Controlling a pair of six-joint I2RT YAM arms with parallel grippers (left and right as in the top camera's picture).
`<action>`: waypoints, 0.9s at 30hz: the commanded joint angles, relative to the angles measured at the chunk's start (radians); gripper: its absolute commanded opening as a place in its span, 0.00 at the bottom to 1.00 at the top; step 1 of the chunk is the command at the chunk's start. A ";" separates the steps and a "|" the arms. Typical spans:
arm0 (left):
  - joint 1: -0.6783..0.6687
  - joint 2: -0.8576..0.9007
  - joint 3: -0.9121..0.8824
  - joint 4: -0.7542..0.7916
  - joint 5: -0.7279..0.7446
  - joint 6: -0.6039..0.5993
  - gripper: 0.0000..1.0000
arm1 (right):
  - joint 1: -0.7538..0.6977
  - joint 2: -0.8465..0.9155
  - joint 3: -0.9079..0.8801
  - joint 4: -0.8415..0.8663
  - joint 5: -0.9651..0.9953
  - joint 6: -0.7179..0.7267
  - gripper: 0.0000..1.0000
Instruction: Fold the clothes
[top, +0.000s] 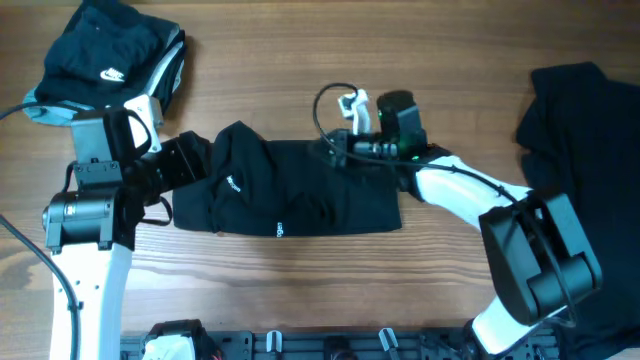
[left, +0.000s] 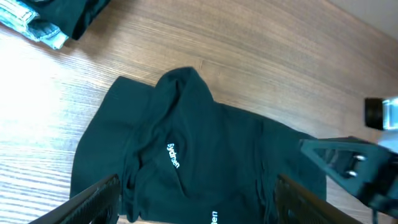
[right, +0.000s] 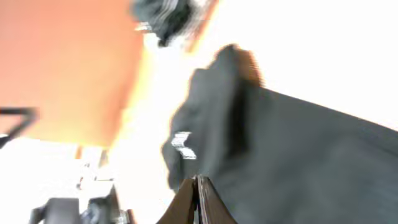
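The black shirt lies mid-counter, roughly flattened. Its long axis runs parallel to the near edge, from the left side toward the right. The left arm is at the shirt's left end. Its jaws are spread wide, and in the wrist view the cloth lies across in front of them, so the long axis runs from left to right. The right arm reaches in from the right and is over the shirt's far edge, just right of the middle. Its jaws are pressed together above the cloth, but the blurred wrist view does not show whether any cloth is caught between them. Only the left arm thus covers one end, and it looks better placed to take the bunched hump near the small white label. A dark pile with a swoosh logo sits in the far left corner, and another black garment lies along the right edge, both well apart from the shirt.
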 joint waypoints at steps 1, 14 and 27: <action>0.004 -0.002 -0.003 0.003 0.008 0.021 0.78 | -0.019 -0.051 0.014 -0.100 -0.119 0.034 0.05; 0.004 -0.002 -0.003 -0.059 -0.003 0.021 0.85 | 0.226 0.080 0.014 -0.545 0.188 0.126 0.09; 0.108 0.438 -0.003 -0.069 0.042 0.083 1.00 | 0.093 -0.293 0.063 -0.846 0.615 -0.009 0.48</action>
